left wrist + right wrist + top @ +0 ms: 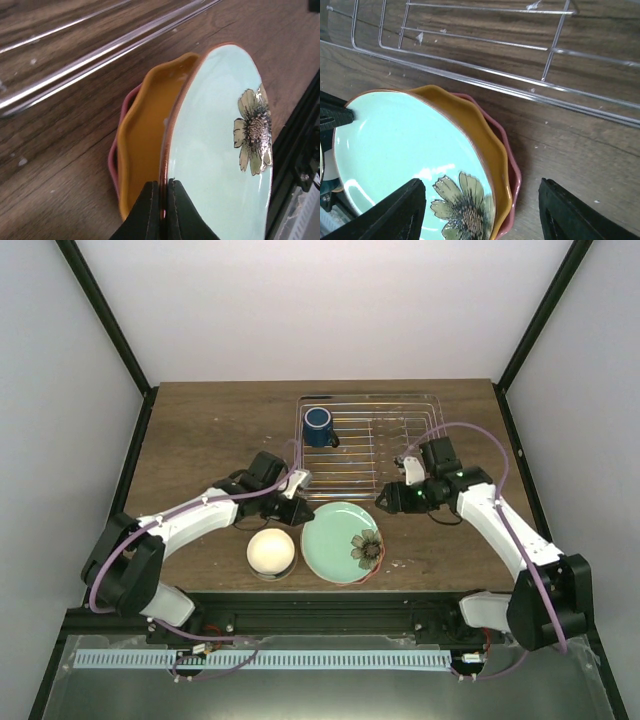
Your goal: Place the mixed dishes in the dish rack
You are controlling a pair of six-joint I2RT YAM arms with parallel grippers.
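Observation:
The mint-green flower-marked plate (335, 538) lies at the table's front, face up. It rests on the scalloped mustard-yellow plate, with the pink-red plate (514, 175) beneath that. My left gripper (296, 497) is shut on the mint plate's rim (164, 197). My right gripper (384, 498) is open at the plate's far right edge, and its fingers (395, 212) straddle the flower side without touching. The cream-white bowl (270, 552) sits left of the plates. The dark blue mug (318, 426) stands upright in the dish rack (400, 400).
The rack's front wire (485, 75) runs just behind the stacked plates. The black frame rail (330, 602) borders the table's near edge close to the plates and bowl. Bare wood (210, 430) lies left of the rack.

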